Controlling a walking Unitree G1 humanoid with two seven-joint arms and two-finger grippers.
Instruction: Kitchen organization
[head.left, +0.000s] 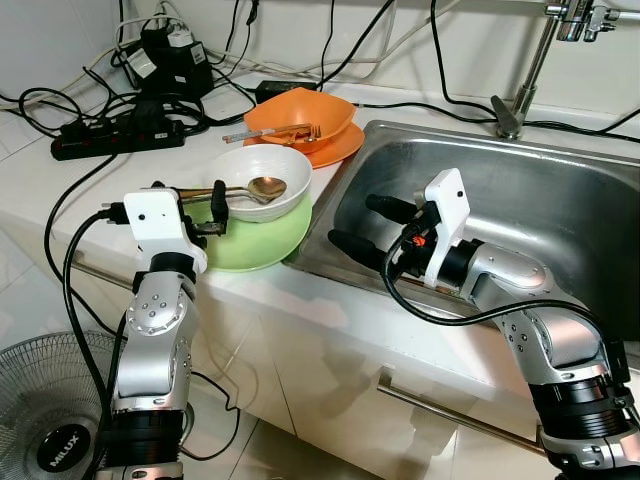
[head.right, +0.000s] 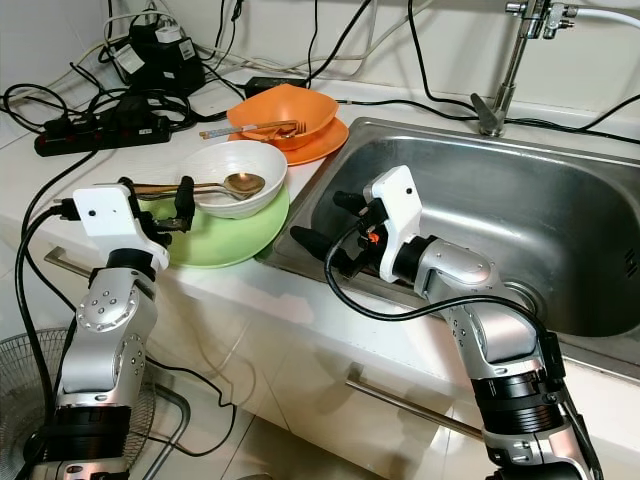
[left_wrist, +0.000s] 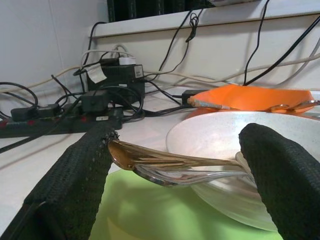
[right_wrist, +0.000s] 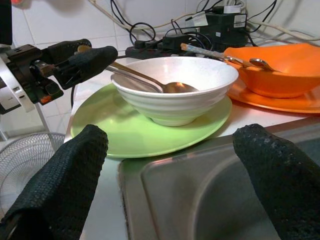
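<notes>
- My left gripper (head.left: 200, 212) sits at the front edge of the bench, fingers spread wide on either side of the spoon handles, which lie in the gap; one handle end touches a finger (left_wrist: 75, 175) in the left wrist view, but I cannot tell if anything is actually gripped
- Two spoons (head.left: 255, 189), one brass-coloured and one silver, rest in the white bowl (head.left: 262, 176), handles sticking out over its rim toward my left gripper
- White bowl stands on the green plate (head.left: 268, 240), which overhangs the front edge of the bench just beside the sink's left rim
- My right gripper (head.left: 375, 228) hovers over the front-left corner of the steel sink (head.left: 560, 210), fingers wide apart and holding nothing, pointed at the green plate
- Orange bowl (head.left: 300, 113) on an orange plate (head.left: 335, 147) sits further back on the bench, against the sink's back-left corner; cutlery (head.left: 275, 131) lies across that bowl
- Black power strip (head.left: 115, 135) and a tangle of cables (head.left: 60, 105) occupy the back-left of the bench
- Tap (head.left: 525, 75) rises at the back edge of the sink
- A fan (head.left: 45, 420) stands on the floor below the bench, on my left
</notes>
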